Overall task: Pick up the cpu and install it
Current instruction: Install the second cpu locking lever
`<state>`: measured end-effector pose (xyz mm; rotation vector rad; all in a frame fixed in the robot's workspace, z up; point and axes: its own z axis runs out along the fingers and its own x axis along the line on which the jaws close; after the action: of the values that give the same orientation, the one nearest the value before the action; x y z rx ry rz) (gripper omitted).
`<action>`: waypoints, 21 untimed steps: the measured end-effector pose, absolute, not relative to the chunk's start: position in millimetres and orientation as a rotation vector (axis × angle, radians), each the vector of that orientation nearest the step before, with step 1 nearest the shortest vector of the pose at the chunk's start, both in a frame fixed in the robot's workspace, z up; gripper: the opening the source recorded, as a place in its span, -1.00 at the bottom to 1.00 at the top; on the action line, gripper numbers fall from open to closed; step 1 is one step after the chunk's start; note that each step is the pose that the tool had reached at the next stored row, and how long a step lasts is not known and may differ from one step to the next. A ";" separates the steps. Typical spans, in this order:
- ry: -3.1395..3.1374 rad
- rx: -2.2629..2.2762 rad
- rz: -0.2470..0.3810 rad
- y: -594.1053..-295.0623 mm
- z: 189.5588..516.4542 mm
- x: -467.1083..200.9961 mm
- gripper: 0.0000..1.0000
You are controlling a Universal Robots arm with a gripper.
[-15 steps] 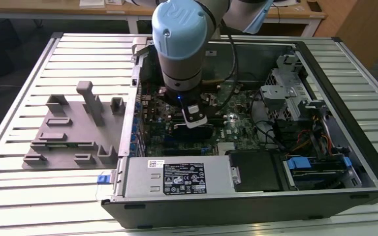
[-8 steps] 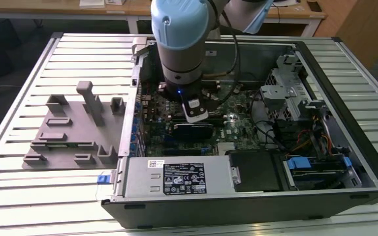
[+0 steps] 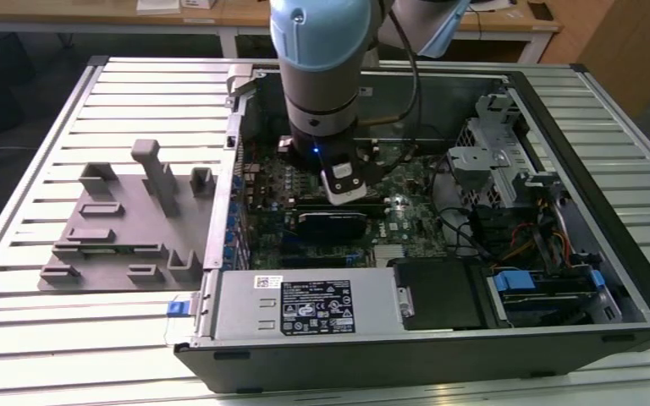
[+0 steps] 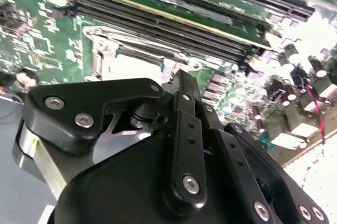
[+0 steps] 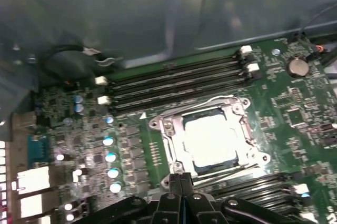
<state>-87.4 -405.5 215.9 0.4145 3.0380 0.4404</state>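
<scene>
Gripper (image 5: 180,179) over the socket (image 5: 174,129), fingers together and empty.

I judge the install nearly done: the cpu (image 5: 213,139) lies flat in the socket on the motherboard (image 5: 295,108), metal top up, edges square to the frame, near-square so no clear long axis. The frame looks unlatched; I cannot confirm full seating.

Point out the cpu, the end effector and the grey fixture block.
cpu (image 5: 213,139): first wrist view, middle of its pale shiny top, in the socket frame.
end effector (image 5: 181,177): first wrist view, tips of its black fingers.
grey fixture block (image 3: 122,233): exterior view, flat base.
</scene>
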 end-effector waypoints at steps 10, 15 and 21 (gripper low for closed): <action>3.036 0.432 0.399 -391.1 214.8 -76.8 -0.79; 3.031 0.456 0.393 -388.1 212.9 -68.1 -0.79; 3.028 0.467 0.385 -379.2 211.1 -60.9 -0.79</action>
<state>-60.9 -379.2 211.1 0.4671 3.0282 0.3849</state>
